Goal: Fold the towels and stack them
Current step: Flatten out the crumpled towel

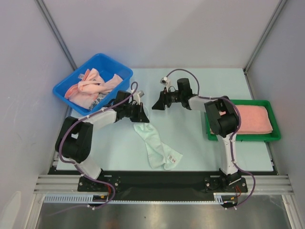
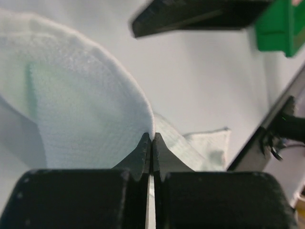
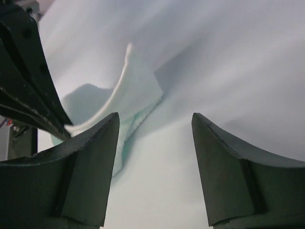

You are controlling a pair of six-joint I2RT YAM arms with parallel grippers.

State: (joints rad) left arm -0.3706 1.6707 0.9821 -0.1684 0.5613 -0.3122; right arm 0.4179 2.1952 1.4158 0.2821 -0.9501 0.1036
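The left claw [image 1: 142, 115] is seen fully closed, w/ the far edge of the white-mint towel [image 1: 155, 145] pinched btwn its tips. In the left wrist view the cloth's rounded edge is seen arching up and to the left from that pinch. The held end is raised off the bench [image 1: 200, 143]. The rest of the towel is laid in a twisted strip running near-right from there, and its near end is spread flat close to the bench's near edge, w/ a small grey-and-white label at the corner. The right claw [image 1: 156, 104] is held just right of and slightly beyond the left one, apart from it. Its jaws are parted wide and nothing is gripped. In the right wrist view only bench surface is seen btwn the tips, w/ the lifted towel edge off to their left. A blue bin [image 1: 59, 90] is set at an angle at the far-left corner and is filled w/ loose pink towels [image 1: 93, 86]. A green tray [image 1: 243, 137] is placed at the right edge, w/ a folded pink towel [image 1: 252, 119] covering most of its floor. Bare bench is visible btwn the white-mint towel and the tray, and across the far ctr beyond both claws.
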